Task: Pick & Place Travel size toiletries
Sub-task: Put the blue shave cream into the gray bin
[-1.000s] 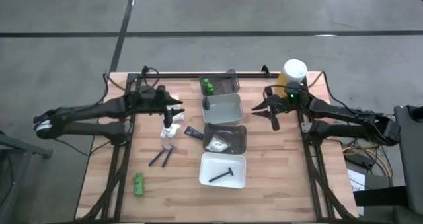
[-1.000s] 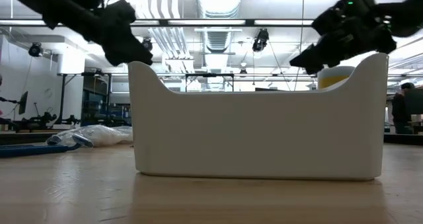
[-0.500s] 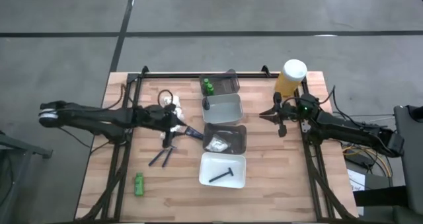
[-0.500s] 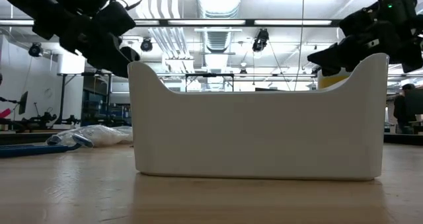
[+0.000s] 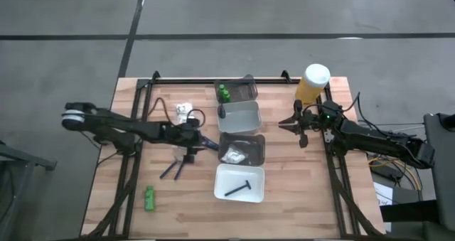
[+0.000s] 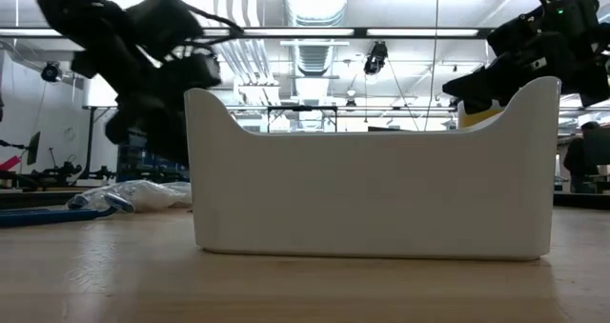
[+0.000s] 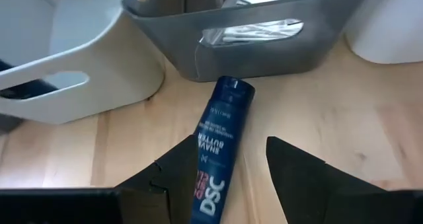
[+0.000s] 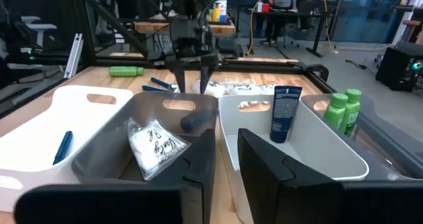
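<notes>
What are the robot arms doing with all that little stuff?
They are sorting travel toiletries into trays. The left gripper is open, with its fingers on either side of a dark blue tube lying on the table beside the grey tray. It has not closed on it yet. The right gripper waits near the yellow container, holding nothing.

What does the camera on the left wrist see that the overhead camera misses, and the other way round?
Only the left wrist view shows the lettering on the dark blue tube, lying between the open left tool fingers.

Only the high view shows the green bottle on the table, the yellow container and the right tool hovering beside the trays.

Both show the tube, the grey tray holding a white packet, and the white tray.
</notes>
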### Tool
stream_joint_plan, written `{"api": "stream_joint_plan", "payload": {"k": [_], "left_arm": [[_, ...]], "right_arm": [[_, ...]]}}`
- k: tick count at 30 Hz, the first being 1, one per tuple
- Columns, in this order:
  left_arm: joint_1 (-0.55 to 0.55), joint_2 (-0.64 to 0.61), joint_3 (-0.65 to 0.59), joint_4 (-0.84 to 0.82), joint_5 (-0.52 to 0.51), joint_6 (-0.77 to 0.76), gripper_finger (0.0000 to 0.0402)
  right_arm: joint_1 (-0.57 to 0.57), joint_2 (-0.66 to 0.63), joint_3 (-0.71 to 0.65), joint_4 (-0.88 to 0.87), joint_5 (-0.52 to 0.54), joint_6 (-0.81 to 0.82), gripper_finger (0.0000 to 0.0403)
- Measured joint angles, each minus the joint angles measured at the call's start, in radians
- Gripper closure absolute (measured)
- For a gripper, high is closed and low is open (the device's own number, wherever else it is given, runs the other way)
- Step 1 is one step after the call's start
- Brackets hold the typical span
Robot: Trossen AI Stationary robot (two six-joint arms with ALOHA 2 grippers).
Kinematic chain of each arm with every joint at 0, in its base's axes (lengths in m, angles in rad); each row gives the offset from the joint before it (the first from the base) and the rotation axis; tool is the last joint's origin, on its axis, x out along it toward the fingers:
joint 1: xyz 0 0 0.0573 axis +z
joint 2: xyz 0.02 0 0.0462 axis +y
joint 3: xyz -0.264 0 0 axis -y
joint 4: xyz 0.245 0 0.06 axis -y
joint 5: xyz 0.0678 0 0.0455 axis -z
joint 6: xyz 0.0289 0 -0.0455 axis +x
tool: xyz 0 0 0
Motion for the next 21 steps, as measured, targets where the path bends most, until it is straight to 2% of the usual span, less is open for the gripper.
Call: {"api": "stream_joint_plan", "payload": {"k": [5,10,21], "left_arm": [[0.004,0.120,0.094,-0.029,-0.003,0.041,0.0218],[0.008,0.185,0.181,-0.154,0.004,0.041,0.0218],[0.052,0.239,0.195,-0.166,0.046,0.079,0.0218]], "right_arm": [[0.000,0.001,-0.001,-0.003,0.000,0.012,0.0326],[0.000,0.000,-0.001,-0.005,0.001,0.019,0.0314],[0.000,0.000,-0.001,-0.007,0.002,0.022,0.0298]]}}
